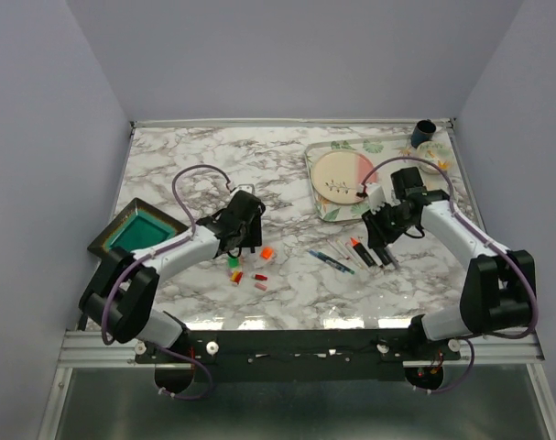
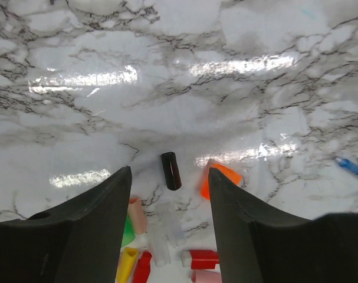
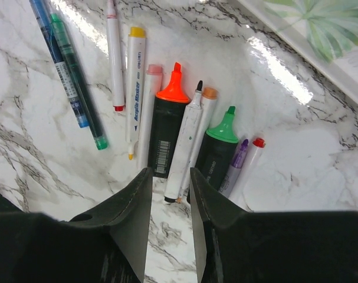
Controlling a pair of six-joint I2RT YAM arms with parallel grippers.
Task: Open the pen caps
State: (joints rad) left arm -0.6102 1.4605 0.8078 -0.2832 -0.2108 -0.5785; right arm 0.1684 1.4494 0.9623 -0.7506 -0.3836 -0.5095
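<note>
Loose pen caps lie in a small heap on the marble. In the left wrist view I pick out a black cap, an orange cap, a red cap, yellow, green and pink ones, and clear ones. My left gripper hovers open above this heap and holds nothing. Uncapped pens lie side by side on the right: an orange highlighter, a green highlighter and a white marker. My right gripper stands just short of their tails, jaws a little apart with some of the tails showing between them.
A blue pen and a green pen lie left of the pen row. A floral tray with a plate is behind the right arm, with a dark cup at the back right corner. A teal dish sits far left.
</note>
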